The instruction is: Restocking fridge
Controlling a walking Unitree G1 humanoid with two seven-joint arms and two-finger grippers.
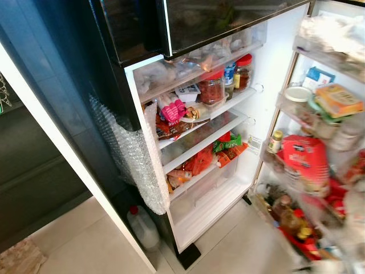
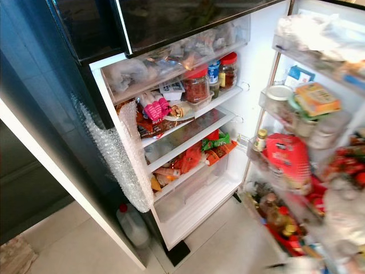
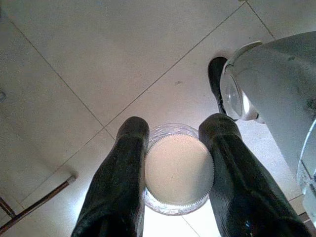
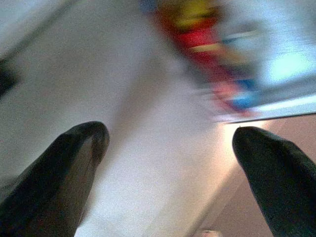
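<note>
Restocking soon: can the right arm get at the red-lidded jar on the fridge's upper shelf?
Probably yes: the fridge door is open, the red-lidded jar stands at the shelf's front edge, and the right gripper is open and empty.

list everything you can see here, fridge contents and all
fridge: 1, black outside, white inside, door open
red-lid jars: 2, top shelf
blue-lid jar: 1, between the red-lid jars
pink pack: 1, top shelf, left
red and green packets: several, lower shelf
door shelves: crowded with blurred jars, packs and bottles, right
bubble wrap: 1 sheet, clear, on the fridge's left edge
jug: 1, whitish with red cap, on the floor by the fridge
white-lid jar: 1, clear, between the left gripper's fingers
left gripper: shut on the white-lid jar, over the tile floor
right gripper: open, blurred
</note>
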